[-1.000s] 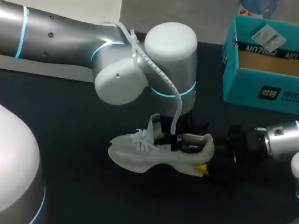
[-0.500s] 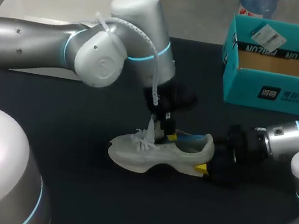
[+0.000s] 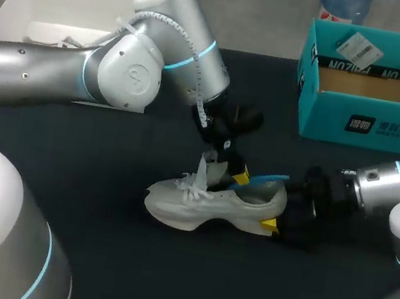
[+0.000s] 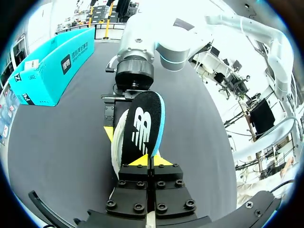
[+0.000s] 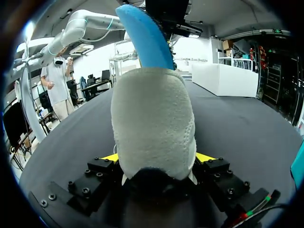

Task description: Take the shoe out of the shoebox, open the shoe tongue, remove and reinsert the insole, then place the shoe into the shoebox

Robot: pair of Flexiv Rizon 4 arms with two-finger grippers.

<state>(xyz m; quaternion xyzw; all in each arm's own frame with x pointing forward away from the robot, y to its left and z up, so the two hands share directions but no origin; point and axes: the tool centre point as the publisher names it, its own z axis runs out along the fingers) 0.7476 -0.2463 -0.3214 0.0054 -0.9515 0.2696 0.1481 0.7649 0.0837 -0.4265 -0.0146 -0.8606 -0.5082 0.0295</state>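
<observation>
Since a moment ago, the left gripper has been lifted a little toward 10 o'clock, and the blue insole has been pulled further out of the white shoe. The insole is pinched tight partway along its length between the left fingers, and its heel part is held over the shoe's opening, reaching toward the heel. The shoe is stood on its sole in the middle of the black table, with its heel squeezed from both sides by the right gripper. The teal shoebox is seen open at 1 o'clock from the shoe, well apart from it.
</observation>
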